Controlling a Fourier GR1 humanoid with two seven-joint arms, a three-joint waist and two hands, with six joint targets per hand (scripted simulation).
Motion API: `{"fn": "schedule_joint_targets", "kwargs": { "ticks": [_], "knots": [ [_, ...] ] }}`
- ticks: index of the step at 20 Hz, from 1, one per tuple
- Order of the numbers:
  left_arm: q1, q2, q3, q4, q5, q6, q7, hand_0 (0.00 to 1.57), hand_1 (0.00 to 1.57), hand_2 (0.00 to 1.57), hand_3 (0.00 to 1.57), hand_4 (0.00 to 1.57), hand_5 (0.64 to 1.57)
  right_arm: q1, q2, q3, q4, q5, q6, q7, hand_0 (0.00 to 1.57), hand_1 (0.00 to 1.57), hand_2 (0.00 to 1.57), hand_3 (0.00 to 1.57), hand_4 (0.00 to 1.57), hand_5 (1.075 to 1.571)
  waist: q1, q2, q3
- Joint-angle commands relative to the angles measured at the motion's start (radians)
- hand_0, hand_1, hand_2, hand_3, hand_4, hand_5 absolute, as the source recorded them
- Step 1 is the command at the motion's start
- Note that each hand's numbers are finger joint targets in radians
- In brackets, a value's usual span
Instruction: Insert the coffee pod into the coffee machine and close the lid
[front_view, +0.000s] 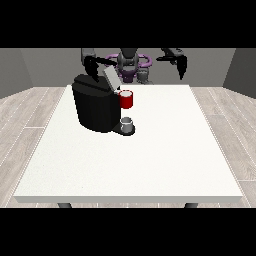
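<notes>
a plain, bare room, more test space than home: grey walls (30, 67), pale wood-plank floor (25, 125), one big white bench (150, 160) with a black coffee machine (95, 107) on it.

black coffee machine (95, 107) on the plain white table (150, 160); its raised lid (111, 79) is grey. just right of the machine's head, a red pod holder (126, 99) with a pale top. below that, a grey cup (127, 123). behind the machine, black hands (91, 68) (182, 67) and a purple-trimmed torso (131, 64).
</notes>
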Motion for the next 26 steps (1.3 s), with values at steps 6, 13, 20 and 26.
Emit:
{"fn": "schedule_joint_targets", "kwargs": {
  "ticks": [6, 13, 20, 26],
  "knots": [
    [0.022, 0.06, 0.007, -0.114, 0.041, 0.001, 0.075, 0.0, 0.0, 0.0, 0.0, 0.0, 1.571, -0.056, 0.009, 0.005, 0.084, 0.039, 0.005, -0.058, 0.0, 0.0, 0.0, 0.0, 0.0, 1.571, -0.006, 0.031, 0.0003],
    [0.033, 0.019, -0.026, -0.103, 0.011, 0.05, -0.012, 0.0, 0.0, 0.0, 0.0, 0.0, 1.571, -0.154, 0.008, 0.0, 0.118, 0.045, 0.007, -0.02, 0.0, 0.0, 0.0, 0.0, 0.0, 1.571, 0.001, 0.08, 0.0002],
    [0.031, 0.103, 0.035, -0.056, 0.08, -0.019, 0.004, 0.0, 0.0, 0.0, 0.0, 0.0, 1.571, -0.183, 0.054, 0.037, 0.105, 0.072, -0.011, -0.012, 0.0, 0.0, 0.0, 0.0, 0.0, 1.571, -0.01, 0.068, 0.0],
    [0.02, 0.083, 0.006, -0.078, 0.061, 0.02, 0.0, 0.0, 0.0, 0.0, 0.0, 0.0, 1.571, -0.231, 0.035, 0.031, 0.156, 0.101, -0.001, -0.058, 0.0, 0.0, 0.0, 0.0, 0.21, 1.571, 0.001, 0.095, 0.0001]
  ]
}}
